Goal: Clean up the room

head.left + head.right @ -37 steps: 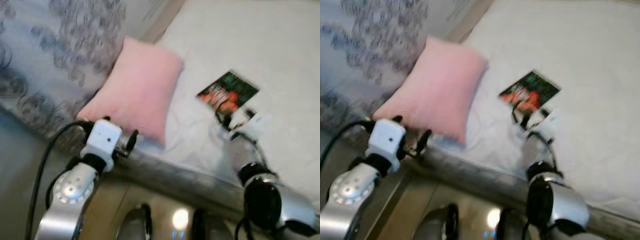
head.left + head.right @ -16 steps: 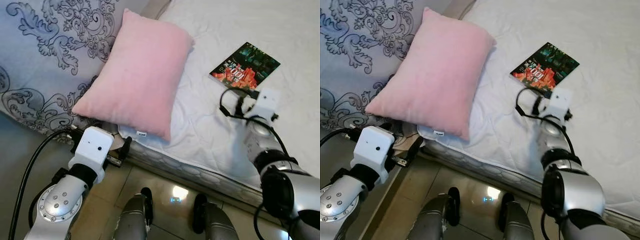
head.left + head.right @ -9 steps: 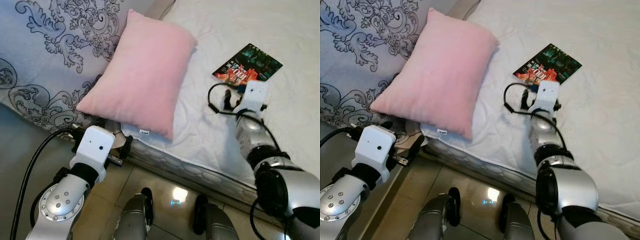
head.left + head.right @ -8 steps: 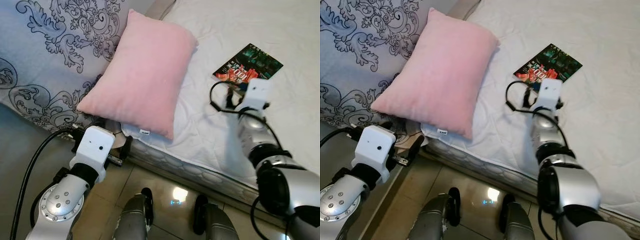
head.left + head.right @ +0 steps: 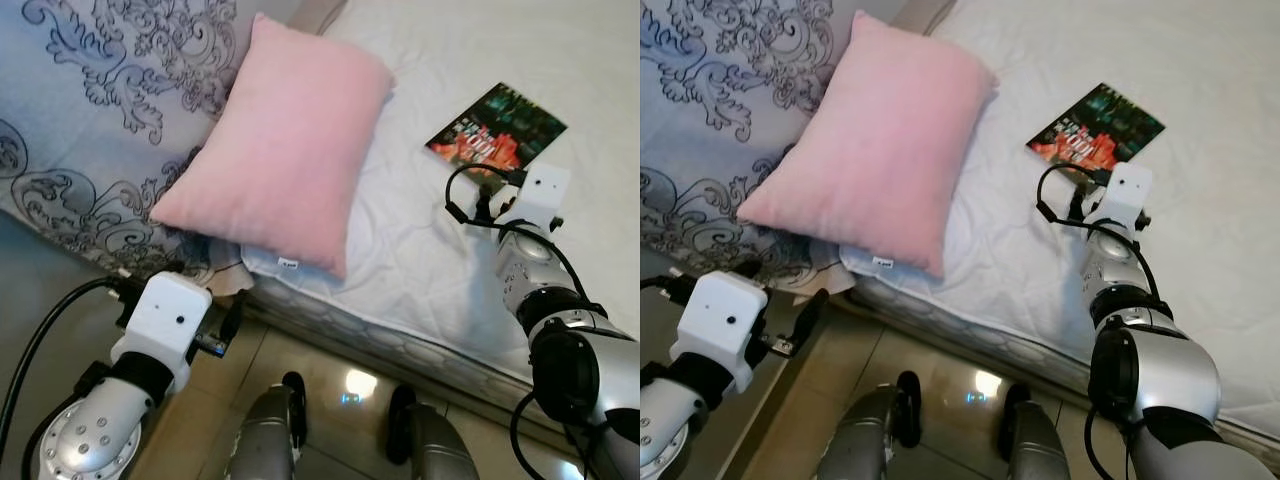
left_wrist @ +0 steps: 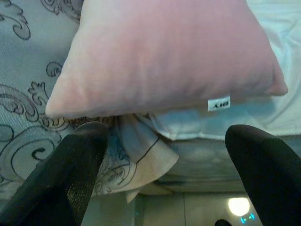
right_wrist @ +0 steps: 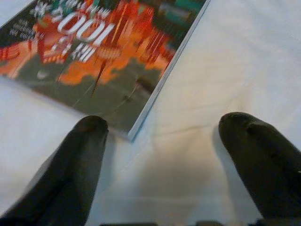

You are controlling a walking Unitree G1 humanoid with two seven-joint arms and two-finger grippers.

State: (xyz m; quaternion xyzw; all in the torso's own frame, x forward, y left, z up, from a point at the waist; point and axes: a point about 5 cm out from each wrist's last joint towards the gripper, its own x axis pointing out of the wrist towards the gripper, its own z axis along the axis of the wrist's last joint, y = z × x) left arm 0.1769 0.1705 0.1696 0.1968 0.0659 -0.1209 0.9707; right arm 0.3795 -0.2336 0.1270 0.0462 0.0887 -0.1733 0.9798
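A pink pillow [image 5: 280, 140] lies on the bed's near left corner, partly over the patterned duvet. A dark book [image 5: 497, 128] with a red and green cover lies flat on the white sheet to its right. My right gripper [image 7: 160, 136] is open just short of the book's [image 7: 103, 61] near corner, one finger [image 7: 80, 165] at the cover's edge and the other over bare sheet. My left gripper [image 6: 164, 150] is open in front of the mattress edge and higher than the bed top, facing the near edge of the pillow [image 6: 164, 52] without touching it.
A blue-grey duvet [image 5: 90, 120] with scroll patterns covers the bed's left side. A beige cloth [image 6: 141, 155] hangs under the pillow at the mattress edge [image 5: 400, 340]. Glossy tiled floor [image 5: 330, 370] and my own feet are below.
My left arm has shifted further left, away from the pillow. My right gripper has shifted slightly right, near the book's corner. Pillow and book have stayed put.
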